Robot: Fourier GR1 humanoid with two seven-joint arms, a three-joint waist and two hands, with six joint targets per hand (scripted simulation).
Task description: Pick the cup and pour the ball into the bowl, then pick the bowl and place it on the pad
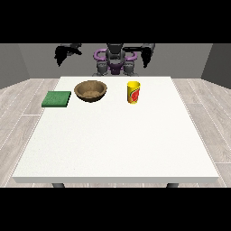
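A yellow cup (133, 92) with a red mark stands upright on the white table (117, 140), right of centre near the far edge. The ball is not visible. A brown wooden bowl (90, 90) sits to the cup's left. A flat green pad (57, 99) lies at the table's far left edge. The hand at the view's left (62, 54) hangs raised above and behind the table, far from the pad and bowl. The hand at the view's right (146, 56) is also raised, above and behind the cup. Neither hand touches anything.
The robot's torso (115, 61) stands behind the table's far edge. Grey wood flooring surrounds the table. The wide near half of the table holds no objects.
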